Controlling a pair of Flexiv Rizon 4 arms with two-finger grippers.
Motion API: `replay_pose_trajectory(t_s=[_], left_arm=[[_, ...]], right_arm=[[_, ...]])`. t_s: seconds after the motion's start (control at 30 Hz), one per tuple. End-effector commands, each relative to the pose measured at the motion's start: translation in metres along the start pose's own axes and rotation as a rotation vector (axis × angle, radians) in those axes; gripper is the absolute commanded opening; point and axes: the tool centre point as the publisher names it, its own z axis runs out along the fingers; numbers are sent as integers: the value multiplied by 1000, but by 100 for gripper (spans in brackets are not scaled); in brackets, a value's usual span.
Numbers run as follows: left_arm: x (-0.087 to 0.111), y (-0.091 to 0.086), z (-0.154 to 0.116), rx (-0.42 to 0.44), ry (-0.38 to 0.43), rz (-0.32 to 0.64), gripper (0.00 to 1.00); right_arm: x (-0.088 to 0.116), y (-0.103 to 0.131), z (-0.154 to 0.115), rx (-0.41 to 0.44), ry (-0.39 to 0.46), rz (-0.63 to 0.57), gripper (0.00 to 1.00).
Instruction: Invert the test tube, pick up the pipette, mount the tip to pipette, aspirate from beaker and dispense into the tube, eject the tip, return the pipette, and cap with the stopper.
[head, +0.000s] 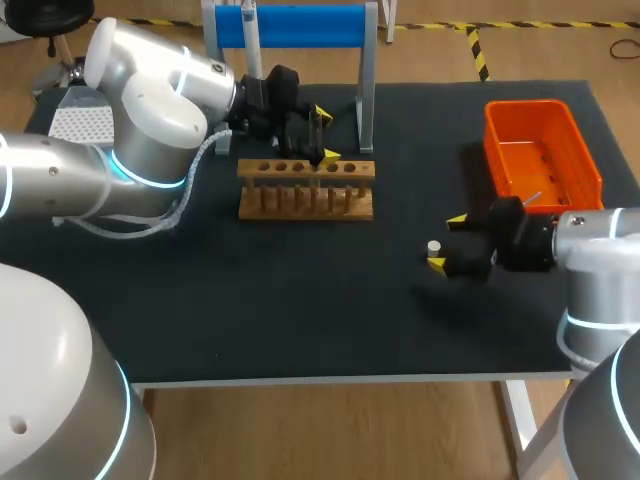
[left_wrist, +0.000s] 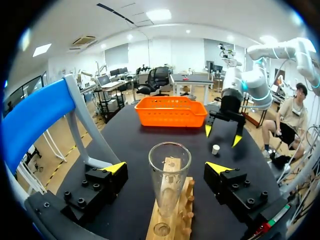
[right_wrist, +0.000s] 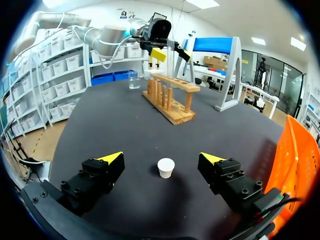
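A clear glass test tube (left_wrist: 169, 180) stands upright, mouth up, in the wooden rack (head: 305, 190) (left_wrist: 172, 220). My left gripper (head: 325, 135) (left_wrist: 167, 167) is open around the tube, with its fingers clear of the glass on both sides. A small white stopper (head: 434, 247) (right_wrist: 166, 167) stands on the black mat. My right gripper (head: 447, 242) (right_wrist: 162, 159) is open, with the stopper between its fingers and untouched. The pipette (head: 248, 30) hangs on the blue stand (head: 290, 25). A glass beaker (right_wrist: 133, 80) sits beyond the rack.
An orange basket (head: 540, 150) (left_wrist: 170, 111) stands at the back right, close behind my right arm. A white perforated tip box (head: 80, 125) sits at the back left, partly hidden by my left arm. The stand's grey legs (head: 366, 100) rise just behind the rack.
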Motion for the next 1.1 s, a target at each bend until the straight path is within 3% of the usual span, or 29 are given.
replay_pose_trajectory(t_s=[0.03,0.17,0.23,0.37,1.1], left_arm=[[0,0,0,-1,1,0,100],[0,0,0,-1,1,0,100],[0,0,0,-1,1,0,100],[0,0,0,-1,1,0,100],[0,0,0,-1,1,0,100]], right_arm=[[-3,-2,7,3,3,3,100],[-3,-2,11,3,6,6,100],[-3,-3,13,3,8,6,80],[-3,-4,16,6,11,3,49],[-6,-7,23,23,9,7,49]])
